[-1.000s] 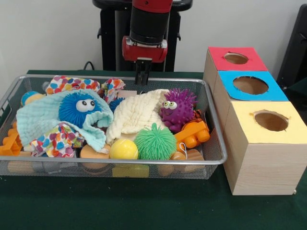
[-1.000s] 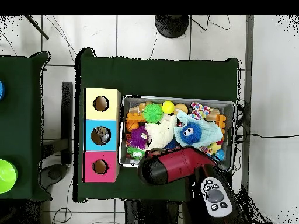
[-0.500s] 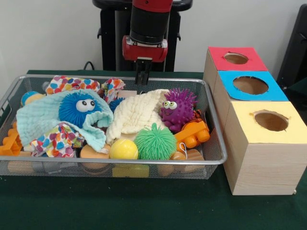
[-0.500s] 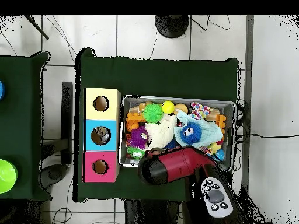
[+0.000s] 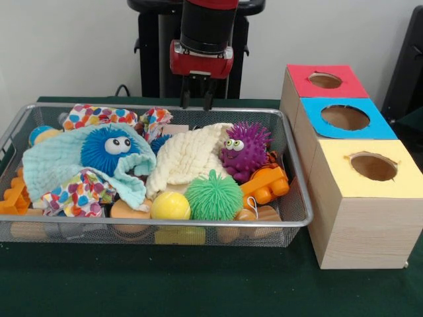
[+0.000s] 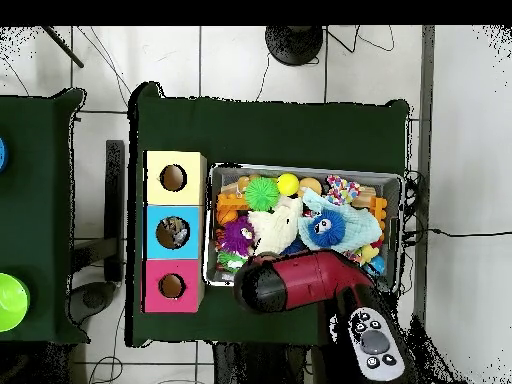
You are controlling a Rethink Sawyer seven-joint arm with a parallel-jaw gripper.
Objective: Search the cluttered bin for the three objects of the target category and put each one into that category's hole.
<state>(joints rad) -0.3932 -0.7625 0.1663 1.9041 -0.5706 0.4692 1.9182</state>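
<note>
The gripper [image 5: 197, 99], fingers apart and empty, hangs above the wire bin's [image 5: 299, 191] far rim. The purple spiky ball [image 5: 243, 150] (a likely target) lies beside the cream cloth [image 5: 187, 158]; descending squarely over it should avoid snagging fabric.

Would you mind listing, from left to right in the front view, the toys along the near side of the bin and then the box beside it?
Yellow ball → green spiky ball → orange block → yellow-topped box.
</note>
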